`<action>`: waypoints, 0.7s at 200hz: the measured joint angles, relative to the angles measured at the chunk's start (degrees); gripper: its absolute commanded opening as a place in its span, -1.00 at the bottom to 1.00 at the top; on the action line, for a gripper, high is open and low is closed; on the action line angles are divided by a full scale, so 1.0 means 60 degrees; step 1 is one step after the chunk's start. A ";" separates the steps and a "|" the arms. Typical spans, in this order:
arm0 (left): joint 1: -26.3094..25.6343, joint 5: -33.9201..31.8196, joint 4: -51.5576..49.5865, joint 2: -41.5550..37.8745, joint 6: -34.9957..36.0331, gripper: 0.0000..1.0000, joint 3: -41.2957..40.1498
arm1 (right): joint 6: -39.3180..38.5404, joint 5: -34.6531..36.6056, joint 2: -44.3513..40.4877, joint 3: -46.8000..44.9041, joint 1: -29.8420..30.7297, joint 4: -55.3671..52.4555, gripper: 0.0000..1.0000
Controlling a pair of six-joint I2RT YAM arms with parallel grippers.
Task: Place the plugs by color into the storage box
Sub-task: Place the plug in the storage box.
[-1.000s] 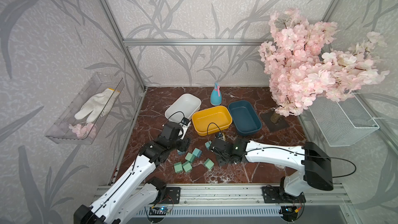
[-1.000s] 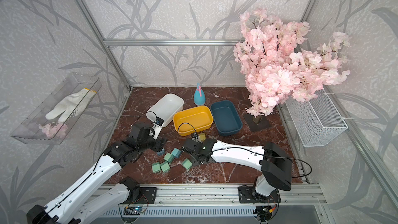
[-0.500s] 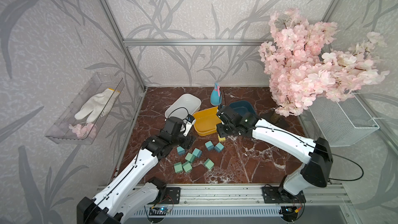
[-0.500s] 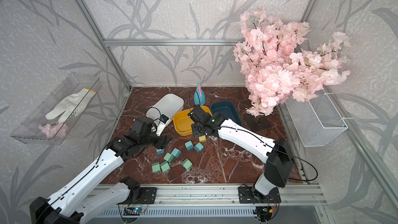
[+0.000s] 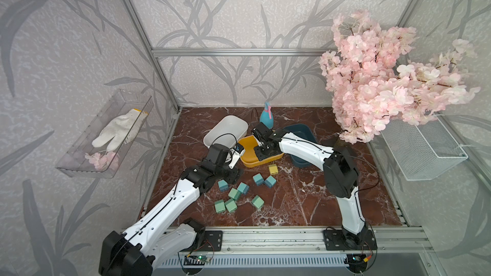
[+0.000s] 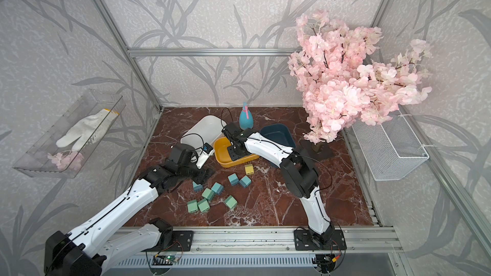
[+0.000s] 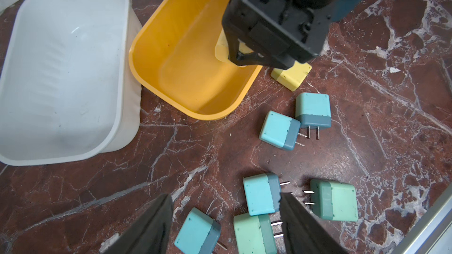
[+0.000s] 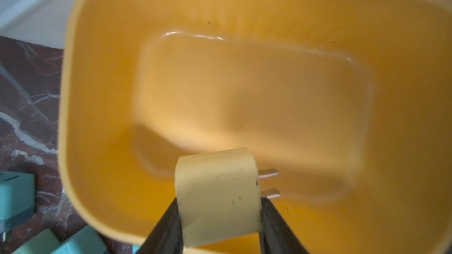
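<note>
My right gripper [image 8: 220, 206] is shut on a pale yellow plug [image 8: 217, 191], prongs sideways, held over the inside of the yellow storage box [image 8: 97, 69]. In both top views that gripper [image 5: 265, 152] hangs over the inside of the box. A second yellow plug [image 5: 273, 169] lies on the floor just in front of the box. Several teal plugs [image 7: 278, 129] and mint green plugs [image 7: 337, 202] are scattered on the marble. My left gripper [image 7: 225, 197] stands open low over them, with a teal plug [image 7: 195, 230] and a green plug [image 7: 254, 233] between its fingers' lines, untouched.
A white storage box [image 5: 225, 131] stands left of the yellow one and a dark blue box [image 5: 305, 134] right of it. A spray bottle [image 5: 266, 118] stands behind them. The pink blossom tree [image 5: 385, 83] and a wire basket [image 5: 425, 150] fill the right side.
My right arm has lifted the yellow plug from the floor beside the scattered plugs and carried it back over the yellow box. My left gripper has shifted slightly to the right over the plugs.
</note>
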 measured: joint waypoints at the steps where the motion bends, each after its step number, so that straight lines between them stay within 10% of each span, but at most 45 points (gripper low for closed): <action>1: 0.0000 0.0000 0.0004 0.0007 0.0011 0.44 0.0000 | -0.0004 0.0004 0.0036 0.0015 -0.0004 0.0000 -0.29; 56: 0.0000 0.0011 0.0004 0.0226 0.0160 0.44 -0.0004 | -0.0157 -0.0022 0.0426 0.0550 -0.0040 -0.0178 0.24; 140: -0.0280 0.0189 -0.0288 0.0565 -0.0419 0.39 0.0208 | 0.0157 -0.0138 -0.2346 -0.1144 -0.0036 0.0073 0.28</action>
